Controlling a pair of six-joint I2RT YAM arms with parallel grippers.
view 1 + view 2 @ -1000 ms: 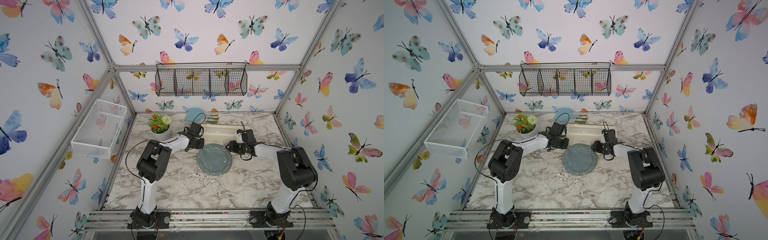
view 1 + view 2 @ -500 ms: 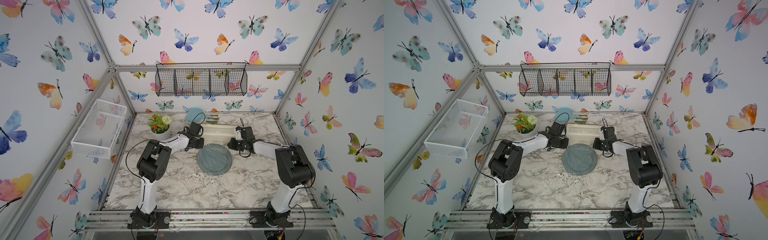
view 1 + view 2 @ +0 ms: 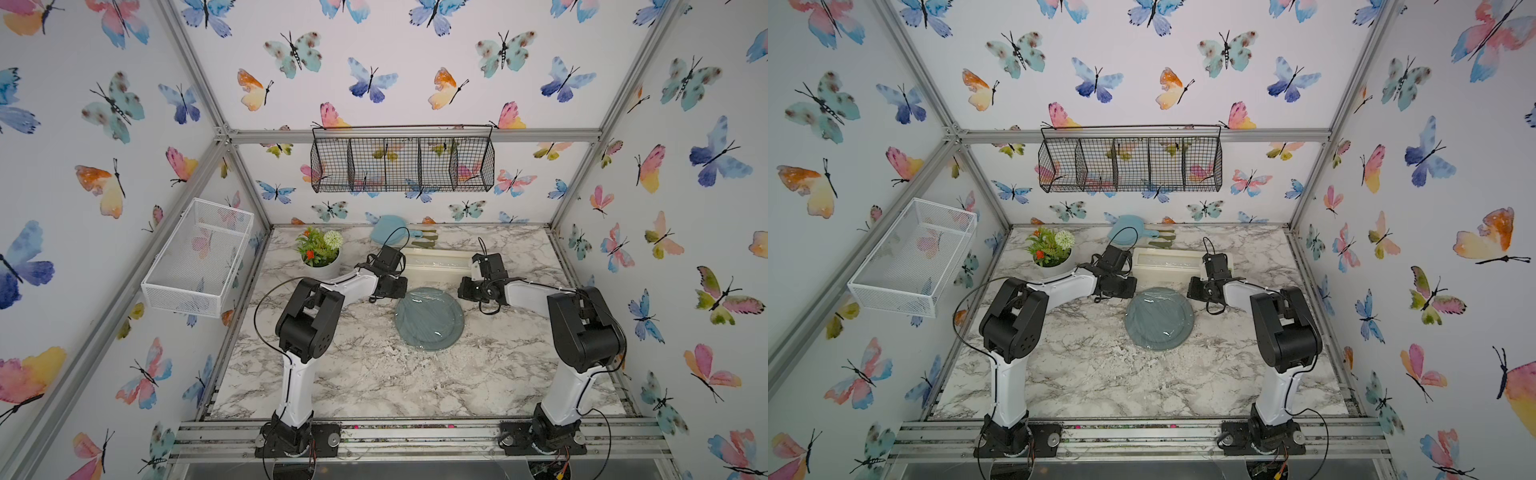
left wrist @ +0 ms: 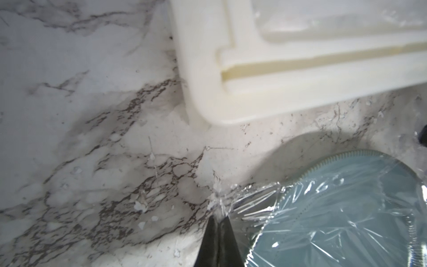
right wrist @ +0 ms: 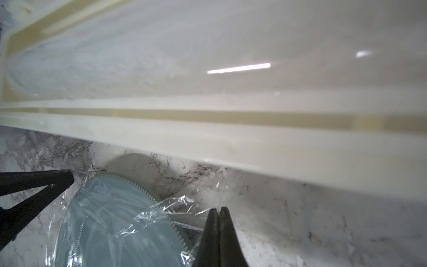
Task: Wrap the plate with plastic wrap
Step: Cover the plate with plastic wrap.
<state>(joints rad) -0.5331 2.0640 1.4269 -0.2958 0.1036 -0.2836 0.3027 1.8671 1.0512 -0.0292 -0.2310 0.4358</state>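
The left gripper point(image 4: 218, 220) and right gripper point(image 5: 218, 211) pinch plastic wrap point(image 4: 328, 222); an uneven tug could peel it off the plate point(image 4: 351, 154).

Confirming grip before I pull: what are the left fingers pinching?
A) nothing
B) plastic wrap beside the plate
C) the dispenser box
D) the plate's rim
B: the left wrist view shows the left gripper with fingers shut on the plastic wrap, just off the plate.
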